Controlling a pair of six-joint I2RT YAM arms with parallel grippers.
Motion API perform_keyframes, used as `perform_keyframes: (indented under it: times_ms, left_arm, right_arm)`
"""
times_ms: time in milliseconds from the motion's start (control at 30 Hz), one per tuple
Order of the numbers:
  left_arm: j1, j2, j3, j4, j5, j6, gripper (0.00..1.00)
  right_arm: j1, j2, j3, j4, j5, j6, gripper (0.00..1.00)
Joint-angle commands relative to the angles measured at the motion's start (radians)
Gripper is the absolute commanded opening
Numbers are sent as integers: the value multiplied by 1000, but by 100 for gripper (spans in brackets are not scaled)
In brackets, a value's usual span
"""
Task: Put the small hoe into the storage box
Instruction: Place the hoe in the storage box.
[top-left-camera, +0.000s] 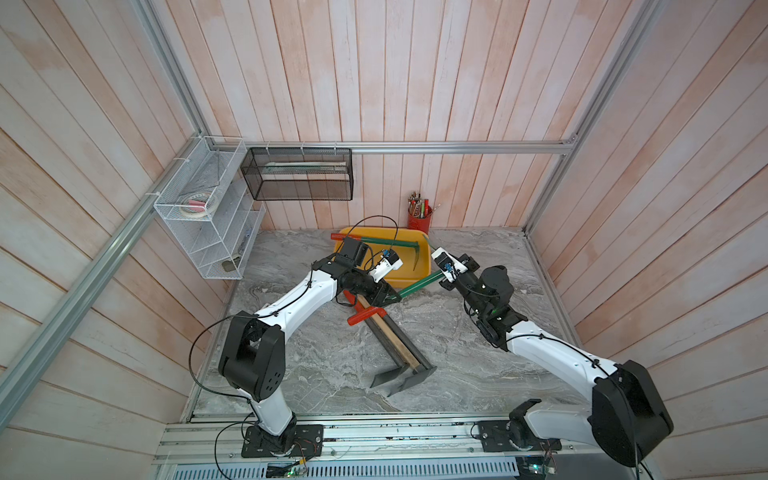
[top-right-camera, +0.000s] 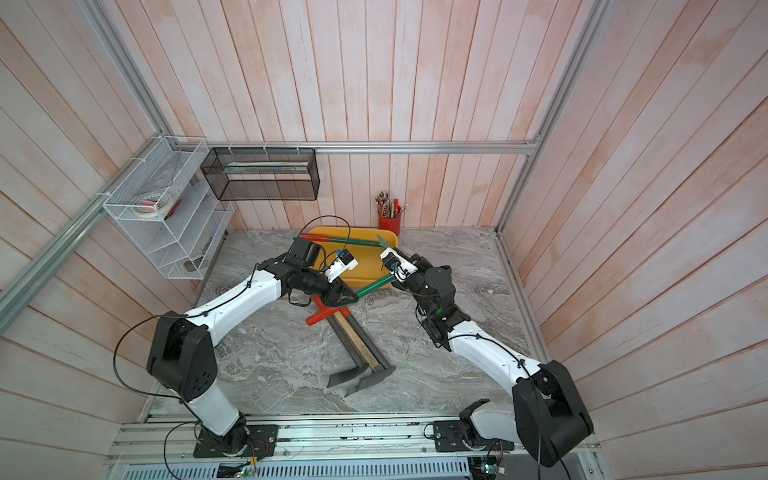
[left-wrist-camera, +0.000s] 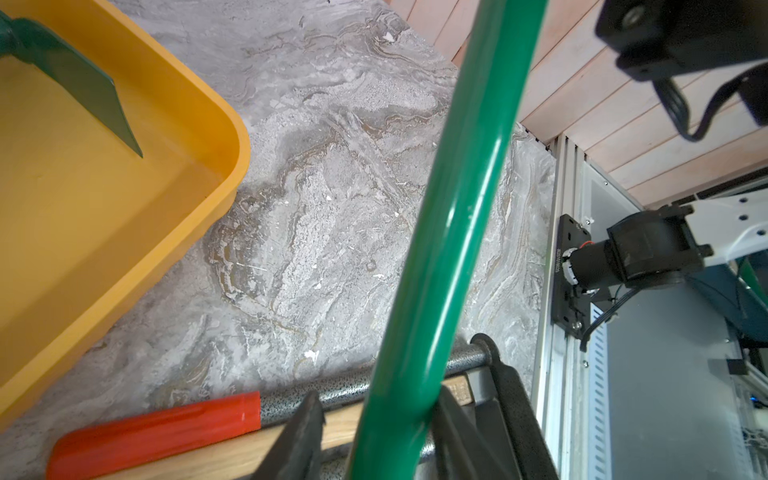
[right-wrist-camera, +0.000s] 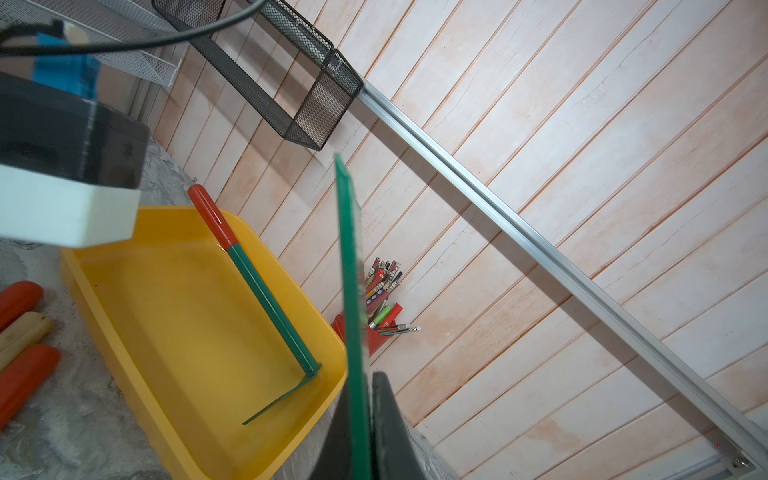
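Right gripper (right-wrist-camera: 359, 399): clamped flat on the thin green blade of the small hoe (top-left-camera: 419, 282), a green-painted, metal-shafted tool. Left gripper (left-wrist-camera: 378, 392): jaws apart astride the shaft further down, with a gap on one side, so I read it as not carrying load. The shaft runs slantwise past the near corner of the storage box (right-wrist-camera: 187, 332), a shallow yellow plastic tub; the hoe is not in it yet. I cannot tell whether the handle end rests on anything. My judgement: stiff and light but long, and glossy paint on a thin plate is a slippery hold, so it may pivot. I'd trust the shaft near the head more. A second green hoe with a red grip (right-wrist-camera: 270, 299) lies along the tub's far side with its grip over the rim, which leaves the near floor free. Dark speckled-shaft hoes (top-left-camera: 390, 345) crowd the grey marbled worktop (top-left-camera: 291, 365) below the left arm. A red pencil cup (top-left-camera: 419, 222) stands just behind the tub.
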Motion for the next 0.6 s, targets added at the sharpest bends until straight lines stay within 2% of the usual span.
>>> perform_keyframes:
  times_ms: [0, 333, 467, 567]
  left_arm:
    - [-12, 20, 33, -28, 0, 41, 49]
    - [-28, -14, 20, -4, 11, 78, 53]
    - [-28, -9, 17, -4, 47, 80, 47]
    - [-28, 3, 14, 0, 77, 71, 37]
  right_arm:
    - [13, -36, 39, 88, -64, 31, 0]
    - [-1, -29, 30, 113, -88, 44, 0]
    - [-4, -37, 24, 131, -98, 53, 0]
    - [-9, -37, 24, 138, -95, 52, 0]
